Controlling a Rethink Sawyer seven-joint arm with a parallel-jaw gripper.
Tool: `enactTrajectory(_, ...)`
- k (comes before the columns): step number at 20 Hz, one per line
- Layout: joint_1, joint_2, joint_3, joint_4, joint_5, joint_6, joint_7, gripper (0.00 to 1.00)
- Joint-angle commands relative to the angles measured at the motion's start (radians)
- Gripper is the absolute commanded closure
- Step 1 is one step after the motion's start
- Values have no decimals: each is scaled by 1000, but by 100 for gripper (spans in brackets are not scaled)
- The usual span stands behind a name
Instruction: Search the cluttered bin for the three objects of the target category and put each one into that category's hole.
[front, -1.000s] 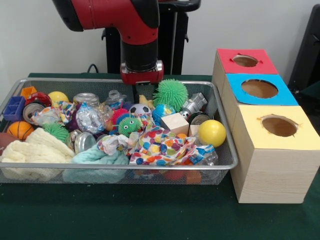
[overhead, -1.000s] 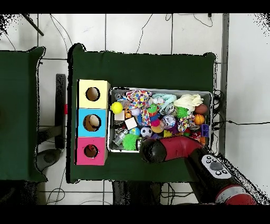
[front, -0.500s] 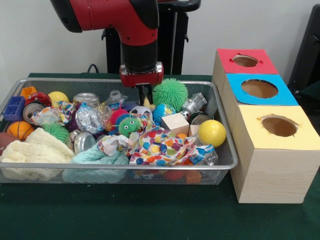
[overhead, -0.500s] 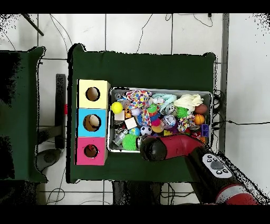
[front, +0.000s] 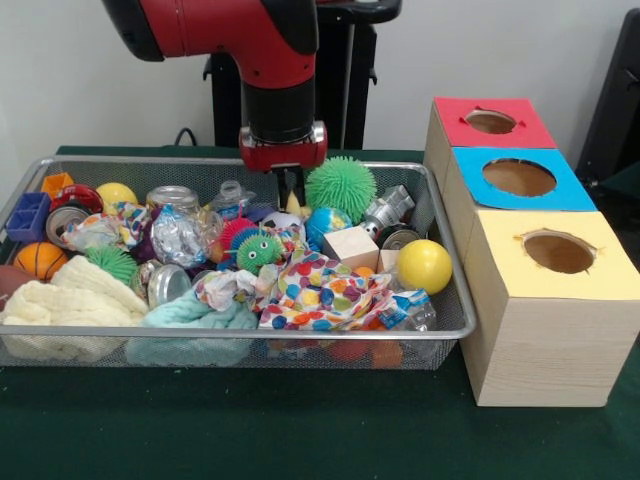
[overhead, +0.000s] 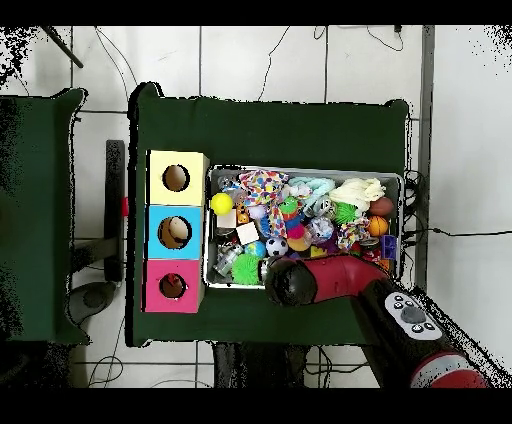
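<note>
a: where was the red and black arm's gripper?
b: down inside the wire mesh bin, at the far side, just left of the big green spiky rubber ball in the front view. hidden under the arm's wrist in the overhead view.

a: open, closed, holding anything?
b: couldn't tell. two dark fingers visible below the red wrist plate, something yellow between them, tips lost among the toys.

a: what lay right under it?
b: a small black and white soccer ball, clear from overhead, mostly hidden from the front. beside it a blue and green globe ball and a green fuzzy ball with googly eyes.

a: other round things in the bin?
b: a smooth yellow ball near the right end, resting by a pale wooden cube. a small orange basketball at the left end, another green spiky ball next to it. a spotted multicoloured cloth spread across the front middle, a crushed silver can toward the back left.

a: and the holes?
b: in a wooden box with three round holes, just right of the bin: red-topped section farthest, blue-topped section in the middle, yellow-topped section nearest. something pale seen inside the blue hole from overhead, not identifiable.
</note>
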Motion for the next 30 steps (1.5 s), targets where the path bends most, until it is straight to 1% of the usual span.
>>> enactTrajectory(1, -46, -269, 139, 85, 127, 159, -69, 100)
enactTrajectory(6, -56, -521, 171, 177, 254, 333, -154, 100)
enactTrajectory(9, -56, -658, 182, 208, 342, 469, -225, 100)
enactTrajectory(11, -46, -770, 177, 215, 400, 550, -274, 100)
enactTrajectory(12, -30, -817, 163, 203, 414, 601, -289, 100)
enactTrajectory(13, -19, -857, 156, 192, 433, 645, -297, 100)
enactTrajectory(15, 9, -925, 139, 173, 456, 704, -305, 100)
enactTrajectory(17, 46, -968, 120, 141, 464, 786, -273, 100)
enactTrajectory(19, 74, -1000, 105, 128, 487, 862, -229, 100)
enactTrajectory(23, 135, -1031, 78, 127, 516, 925, -132, 100)
enactTrajectory(25, 170, -1033, 63, 146, 521, 899, -80, 100)
enactTrajectory(30, 248, -992, 41, 221, 516, 759, 33, 100)
